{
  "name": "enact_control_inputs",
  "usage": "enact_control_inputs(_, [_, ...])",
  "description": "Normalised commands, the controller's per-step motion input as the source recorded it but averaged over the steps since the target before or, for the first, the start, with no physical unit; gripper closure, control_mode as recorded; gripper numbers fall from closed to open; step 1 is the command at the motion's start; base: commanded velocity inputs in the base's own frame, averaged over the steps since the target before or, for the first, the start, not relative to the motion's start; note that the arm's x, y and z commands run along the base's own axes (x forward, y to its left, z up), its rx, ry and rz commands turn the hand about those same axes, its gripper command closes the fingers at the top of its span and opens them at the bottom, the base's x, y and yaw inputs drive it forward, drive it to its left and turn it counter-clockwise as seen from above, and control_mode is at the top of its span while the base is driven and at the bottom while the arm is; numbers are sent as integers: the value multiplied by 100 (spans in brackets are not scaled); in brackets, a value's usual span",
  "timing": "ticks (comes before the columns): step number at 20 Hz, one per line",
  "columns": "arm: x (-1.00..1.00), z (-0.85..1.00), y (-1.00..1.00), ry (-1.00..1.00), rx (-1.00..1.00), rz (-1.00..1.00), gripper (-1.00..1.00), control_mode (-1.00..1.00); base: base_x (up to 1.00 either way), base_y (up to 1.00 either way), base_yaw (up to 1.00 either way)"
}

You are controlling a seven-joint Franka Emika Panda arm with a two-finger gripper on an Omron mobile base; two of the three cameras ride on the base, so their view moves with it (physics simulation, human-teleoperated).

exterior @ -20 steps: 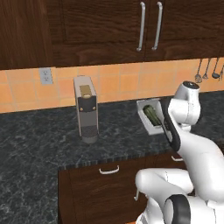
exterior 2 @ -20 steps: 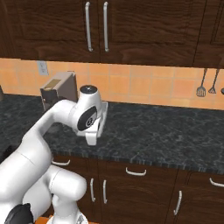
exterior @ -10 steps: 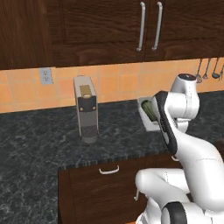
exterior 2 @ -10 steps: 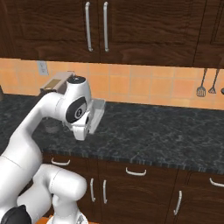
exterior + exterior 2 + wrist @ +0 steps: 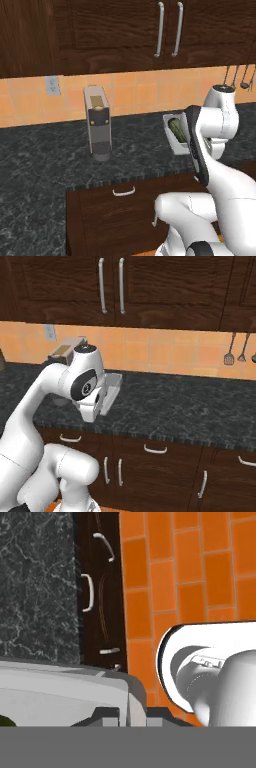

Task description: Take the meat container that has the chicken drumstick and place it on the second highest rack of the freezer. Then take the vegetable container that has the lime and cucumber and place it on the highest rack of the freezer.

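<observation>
The vegetable container (image 5: 173, 136) is a white tray with the dark green cucumber (image 5: 178, 128) lying in it. It hangs tilted in the air by the dark counter's front edge. In the right base view the container (image 5: 113, 387) sticks out sideways from the hand. My gripper (image 5: 131, 714) is shut on the container's rim, and its white wall (image 5: 60, 687) runs left from the fingertips (image 5: 106, 713). A sliver of green shows at the lower left corner of the hand view; I cannot tell which vegetable it is.
A grey coffee machine (image 5: 97, 122) stands on the counter left of the tray. Dark wall cabinets (image 5: 165, 30) hang overhead. Utensils (image 5: 229, 351) hang on the wall to the right. Drawer fronts with handles (image 5: 124, 191) line the counter's front. Orange floor tiles (image 5: 200, 572) lie below.
The upper arm has swung and the hand has rolled, still gripping the tray. The tray has stayed in much the same spot over the counter.
</observation>
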Motion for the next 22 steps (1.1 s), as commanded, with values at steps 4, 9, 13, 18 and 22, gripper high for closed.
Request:
enact_control_inputs(4, [0, 0, 0, 0, 0, 0, 100, 100, -34, -54, -12])
enact_control_inputs(9, [0, 0, 0, 0, 0, 0, 100, 100, 7, -60, -56])
enact_control_inputs(13, [0, 0, 0, 0, 0, 0, 100, 100, 12, -20, -81])
enact_control_inputs(18, [0, 0, 0, 0, 0, 0, 100, 100, 6, -1, -85])
enact_control_inputs(22, [0, 0, 0, 0, 0, 0, 100, 100, 16, 0, -81])
